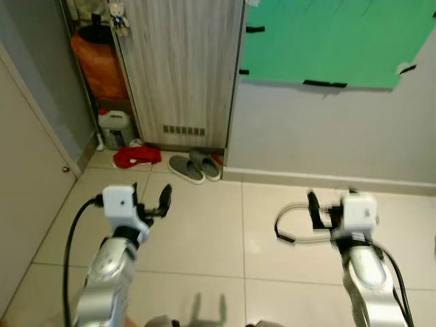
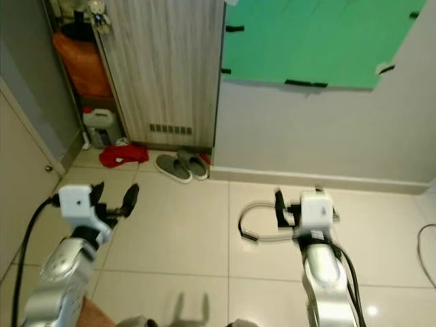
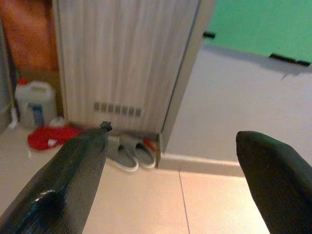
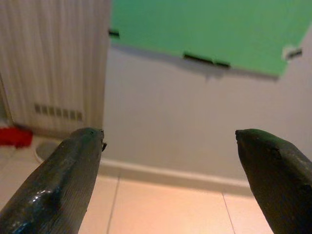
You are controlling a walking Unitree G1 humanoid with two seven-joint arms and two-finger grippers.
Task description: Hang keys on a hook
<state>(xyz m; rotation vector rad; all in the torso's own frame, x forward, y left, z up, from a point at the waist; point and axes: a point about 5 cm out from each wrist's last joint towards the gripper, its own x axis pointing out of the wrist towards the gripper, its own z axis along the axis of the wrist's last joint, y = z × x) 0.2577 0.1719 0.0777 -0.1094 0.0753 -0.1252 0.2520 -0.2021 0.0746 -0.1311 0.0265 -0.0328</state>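
A small bunch with a pale charm, which looks like the keys (image 1: 117, 17), hangs at the top left edge of a wood-grain cabinet panel (image 1: 180, 68), far ahead and to the left. My left gripper (image 1: 151, 203) is held up over the floor tiles, open, with nothing between its fingers (image 3: 73, 170). My right gripper (image 2: 296, 202) is raised to about the same height on the right and looks blurred. It is open and empty too, and its fingers (image 4: 273, 165) point at the grey wall. Both grippers are well short of the cabinet.
Grey slippers (image 1: 194, 165), a red cloth (image 1: 136, 157) and a white jerrycan (image 1: 114, 127) lie at the cabinet's foot. An orange bag (image 1: 101, 65) sits in the niche to its left. A green sheet (image 1: 334, 41) is taped to the wall. A pale door (image 1: 27, 177) stands at left.
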